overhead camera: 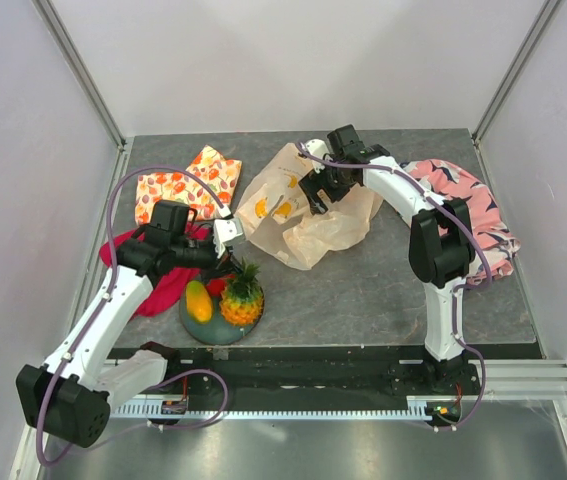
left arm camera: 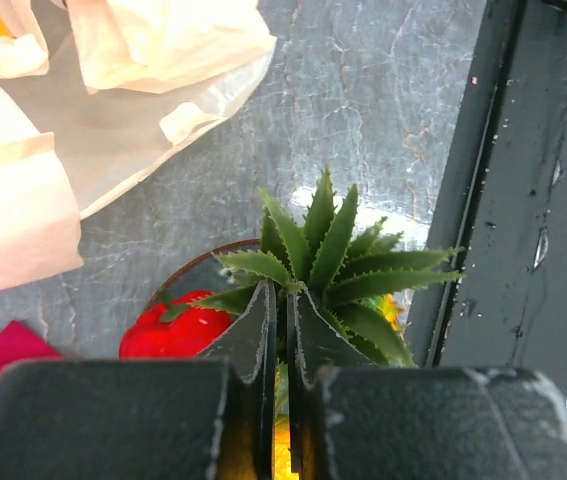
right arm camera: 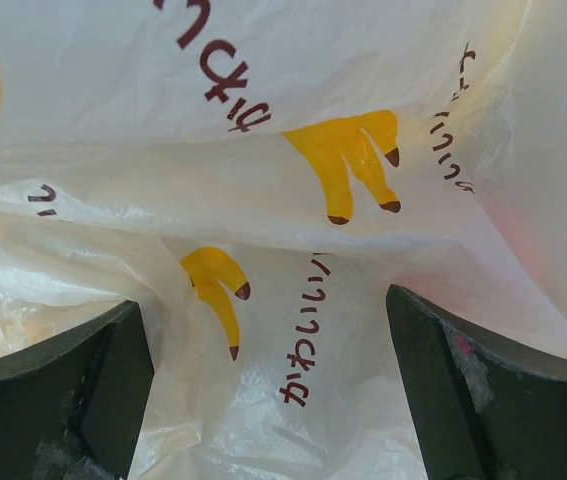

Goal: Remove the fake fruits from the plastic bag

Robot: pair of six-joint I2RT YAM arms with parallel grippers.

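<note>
The pineapple [overhead camera: 242,298] stands upright on a dark round plate [overhead camera: 213,328] with a yellow-orange mango [overhead camera: 198,300] and a red pepper [overhead camera: 219,285]. My left gripper [overhead camera: 233,258] is shut on the pineapple's green leaves [left arm camera: 343,260]; its fingertips [left arm camera: 281,292] meet at the crown, with the pepper [left arm camera: 178,330] to the left. The banana-printed plastic bag [overhead camera: 303,215] lies crumpled mid-table. My right gripper [overhead camera: 315,195] hangs open right over the bag [right arm camera: 293,200], jaws wide [right arm camera: 263,305] and empty. Orange patches on the bag may be print or fruit.
An orange fruit-printed cloth [overhead camera: 178,185] lies at the back left. A magenta cloth [overhead camera: 168,285] lies under my left arm. A pink patterned cloth [overhead camera: 468,205] lies at the right. The black base rail [left arm camera: 533,200] runs close beside the plate [left arm camera: 188,275].
</note>
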